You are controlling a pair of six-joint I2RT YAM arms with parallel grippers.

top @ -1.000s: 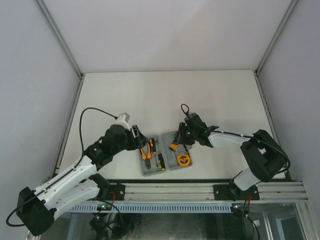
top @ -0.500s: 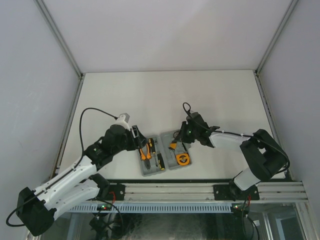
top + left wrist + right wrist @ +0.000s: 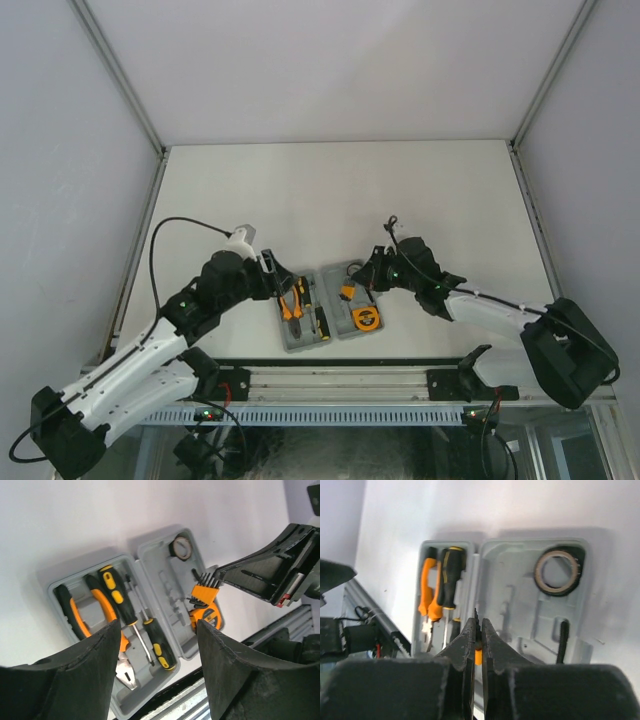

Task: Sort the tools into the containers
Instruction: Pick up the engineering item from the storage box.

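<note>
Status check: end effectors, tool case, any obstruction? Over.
Left end effector open, near the pliers. Right end effector shut at the bit set, grip unconfirmed. Screwdrivers, tape measure seated in the case. Nothing blocking.

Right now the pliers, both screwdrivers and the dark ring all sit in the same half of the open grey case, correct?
Not quite. The dark ring sits in the other half of the grey case, in a corner recess. The pliers and both screwdrivers do share one half. The left wrist view shows this.
</note>
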